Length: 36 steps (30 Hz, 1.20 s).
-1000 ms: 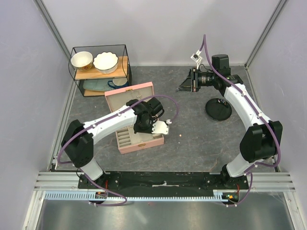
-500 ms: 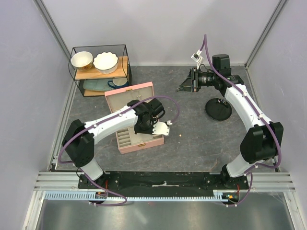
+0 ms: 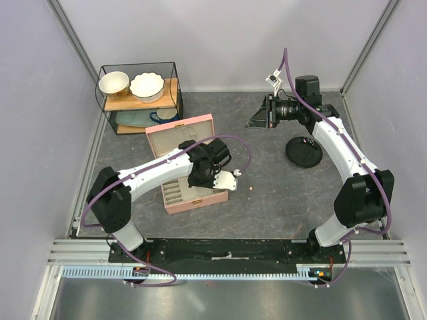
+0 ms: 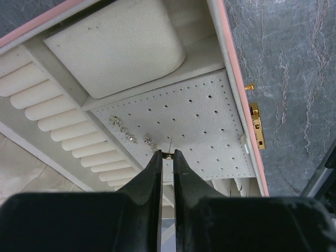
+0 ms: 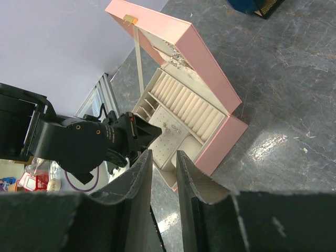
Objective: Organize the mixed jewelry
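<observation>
My left gripper (image 4: pixel 167 153) hovers over the open pink jewelry box (image 3: pixel 189 175) and is shut on a tiny gold stud earring (image 4: pixel 168 153), whose pin points at the white perforated pad (image 4: pixel 210 121). Two small sparkly studs (image 4: pixel 122 126) sit in that pad. The gripper also shows in the top view (image 3: pixel 198 179). A tiny pale gold piece (image 3: pixel 250 190) lies on the table right of the box. My right gripper (image 5: pixel 164 153) is held high at the back (image 3: pixel 254 121), jaws a narrow gap apart and empty. No silvery chain is clearly seen.
A black round disc stand (image 3: pixel 303 152) sits on the table under the right arm. A wire-frame shelf (image 3: pixel 140 97) with two bowls stands at the back left. The box lid (image 5: pixel 173 39) stands open toward the back. Grey walls close in both sides.
My left gripper has shifted slightly to the right and nearer over the box tray, still holding the stud. The right arm has not moved.
</observation>
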Available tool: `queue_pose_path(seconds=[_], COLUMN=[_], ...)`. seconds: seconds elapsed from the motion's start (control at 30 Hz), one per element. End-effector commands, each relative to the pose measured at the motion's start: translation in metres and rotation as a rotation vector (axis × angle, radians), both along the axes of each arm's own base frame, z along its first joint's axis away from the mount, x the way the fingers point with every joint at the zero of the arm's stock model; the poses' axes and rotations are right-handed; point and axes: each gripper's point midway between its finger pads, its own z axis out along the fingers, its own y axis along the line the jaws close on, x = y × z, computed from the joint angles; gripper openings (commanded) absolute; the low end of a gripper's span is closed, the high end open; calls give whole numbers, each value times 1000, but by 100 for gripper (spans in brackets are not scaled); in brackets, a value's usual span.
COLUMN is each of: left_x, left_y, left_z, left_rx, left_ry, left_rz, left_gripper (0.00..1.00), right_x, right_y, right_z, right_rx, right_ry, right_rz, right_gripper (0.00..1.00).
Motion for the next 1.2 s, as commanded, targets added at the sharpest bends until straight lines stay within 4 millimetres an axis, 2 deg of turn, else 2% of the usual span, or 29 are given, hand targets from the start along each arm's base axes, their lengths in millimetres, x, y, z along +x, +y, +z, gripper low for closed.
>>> queue_pose_path(seconds=[0.0, 0.5, 0.93, 1.17], left_x=[7, 15, 6, 2], left_y=[-12, -20, 4, 8], left_z=[12, 13, 21, 23], left_rx=[-33, -23, 36, 41], left_ry=[-38, -51, -58, -52], left_rz=[-12, -21, -11, -10], left_gripper=[2, 2, 2, 1], right_x=[-6, -4, -5, -3], right_y=[0, -2, -10, -11], right_z=[16, 16, 18, 15], right_rx=[9, -8, -33, -33], right_ry=[-75, -96, -127, -117], right_rz=[15, -6, -36, -35], right_gripper=[32, 32, 32, 32])
